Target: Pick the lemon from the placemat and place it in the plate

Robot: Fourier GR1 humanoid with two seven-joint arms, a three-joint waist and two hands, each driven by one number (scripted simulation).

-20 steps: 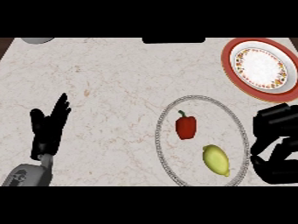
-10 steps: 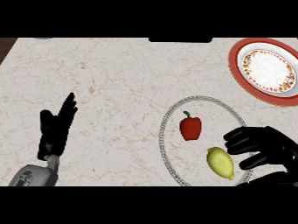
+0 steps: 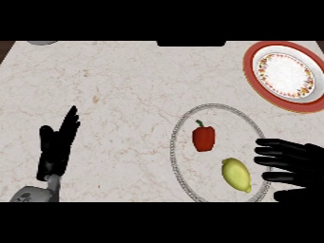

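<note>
Head view, starting nearest: the right hand point(image 3: 306, 167) shows at the lower right, its fingers spread and straight, pointing left over the right rim of the placemat point(image 3: 180, 161) and holding nothing. Just left of its fingertips, apart from them, the lemon point(image 3: 236, 174) lies on the placemat's lower right part. At the lower left the left hand point(image 3: 56, 147) rests open, fingers straight and pointing up and slightly right, well apart from everything else. The placemat is round, pale like the surface beneath it, with a beaded grey border. Above and left of the lemon, on the same mat, stands a red bell pepper point(image 3: 204, 137). The counter point(image 3: 115, 80) is light marble with faint brownish veins. Farther off, at the upper right, lies the plate point(image 3: 252, 71), with a red rim and a white, patterned middle. Dark wood shows past the counter's far corners.
</note>
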